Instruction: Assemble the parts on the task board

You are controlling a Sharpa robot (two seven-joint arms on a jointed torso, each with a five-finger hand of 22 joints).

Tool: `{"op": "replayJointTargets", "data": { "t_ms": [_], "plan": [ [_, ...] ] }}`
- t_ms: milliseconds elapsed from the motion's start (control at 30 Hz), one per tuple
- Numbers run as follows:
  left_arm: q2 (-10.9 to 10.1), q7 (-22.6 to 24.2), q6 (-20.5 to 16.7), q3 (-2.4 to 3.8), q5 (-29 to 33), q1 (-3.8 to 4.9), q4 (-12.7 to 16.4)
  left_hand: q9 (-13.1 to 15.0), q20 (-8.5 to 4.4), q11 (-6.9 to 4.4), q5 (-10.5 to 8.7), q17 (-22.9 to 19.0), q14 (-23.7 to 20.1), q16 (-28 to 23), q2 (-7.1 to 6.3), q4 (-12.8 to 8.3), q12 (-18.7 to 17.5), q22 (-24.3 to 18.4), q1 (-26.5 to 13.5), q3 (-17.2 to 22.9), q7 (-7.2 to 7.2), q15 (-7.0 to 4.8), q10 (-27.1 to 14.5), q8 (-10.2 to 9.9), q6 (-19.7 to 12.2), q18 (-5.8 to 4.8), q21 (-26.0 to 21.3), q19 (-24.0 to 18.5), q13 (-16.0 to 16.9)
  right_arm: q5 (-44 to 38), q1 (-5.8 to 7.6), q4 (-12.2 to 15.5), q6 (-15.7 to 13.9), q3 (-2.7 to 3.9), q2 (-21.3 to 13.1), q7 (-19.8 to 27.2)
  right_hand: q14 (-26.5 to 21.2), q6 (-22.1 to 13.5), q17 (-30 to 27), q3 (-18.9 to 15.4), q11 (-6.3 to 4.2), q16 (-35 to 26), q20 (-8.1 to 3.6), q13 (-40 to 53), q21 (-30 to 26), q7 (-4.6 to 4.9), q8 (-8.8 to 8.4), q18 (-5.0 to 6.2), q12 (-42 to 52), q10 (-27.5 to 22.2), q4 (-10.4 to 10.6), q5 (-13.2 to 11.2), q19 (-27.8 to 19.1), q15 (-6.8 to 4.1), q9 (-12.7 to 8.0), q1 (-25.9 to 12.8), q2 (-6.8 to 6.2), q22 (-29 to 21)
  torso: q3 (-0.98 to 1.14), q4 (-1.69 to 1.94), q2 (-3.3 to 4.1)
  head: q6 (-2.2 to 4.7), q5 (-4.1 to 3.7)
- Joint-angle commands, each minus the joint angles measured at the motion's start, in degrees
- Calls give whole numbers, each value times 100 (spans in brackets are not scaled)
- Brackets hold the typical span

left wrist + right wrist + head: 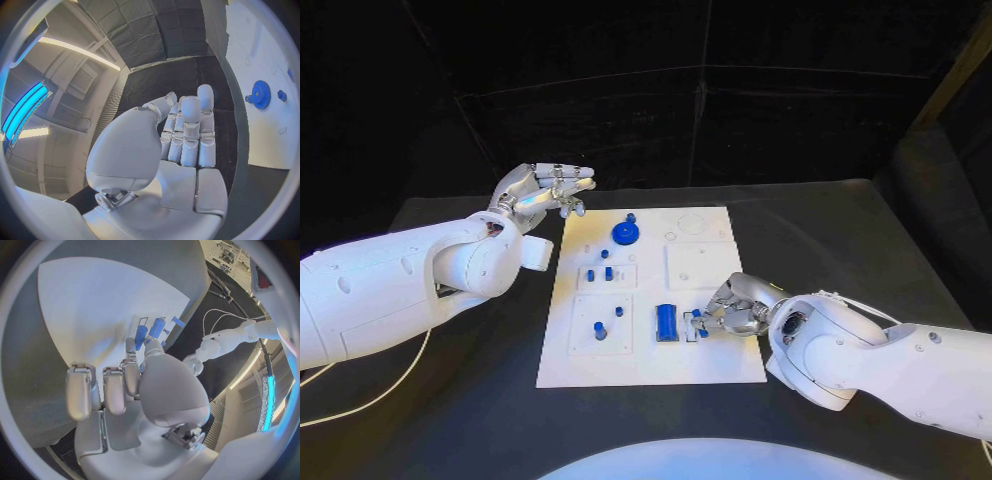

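Head view shows the white task board point(711, 365) lying in the middle of the black table point(834, 230), with the right hand point(733, 308) down at the board's right edge, near the front, its fingertips at a small blue part point(698, 322) just beside the larger blue block point(666, 322). From the right wrist view the thumb and a finger seem to close on that small part point(141, 335), with the other fingers curled loosely above the board, so I judge it pinched, though the contact itself is too small to be sure of. The left hand point(542, 190) hangs off the board's far left corner, fingers partly curled and close together, holding nothing; the blue gear point(626, 233) sits on the board near it, and small blue pegs point(599, 273) stand in the middle plate. The step in hand looks like seating the small part beside the block. To do it well, keep the pinch light and low, hold the part square to its slot, and press straight down so the block is not nudged; the left hand should stay clear
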Motion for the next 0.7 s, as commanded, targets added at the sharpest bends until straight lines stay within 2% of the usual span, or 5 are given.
{"op": "replayJointTargets", "data": {
  "t_ms": [33, 700],
  "plan": [
    [-3, 18, 65, 4, 5, 6, 16, 0, 24, -6, 15, 1, 1, 22, 21, 5, 25, -9, -32, -26, -12, 1, -40, 18, 22, 36, -21, 22, -7, 94, 7, -23, 116, 1, 46, -89, 403, 52, 453, 2, -38, 14, -45, -853, 3, -1, 25, -40, 13, 47, 45, 11, 128, -46, 15, -55, -27, 856, 0, -6, 1, -10, 14],
    [-6, -60, 150, 4, 4, 7, 34, -1, 23, -8, 15, -13, -2, 21, 22, -13, 29, -9, -15, -23, -15, -1, -48, 18, 18, 36, -23, 26, -9, 89, 8, -133, 207, 2, 268, -151, 401, 80, 447, -24, -55, 11, -61, -852, 0, -20, 46, -40, 12, 50, 75, -10, 126, -61, 36, -66, -50, 853, 3, -5, -4, -33, 35]
  ]
}}
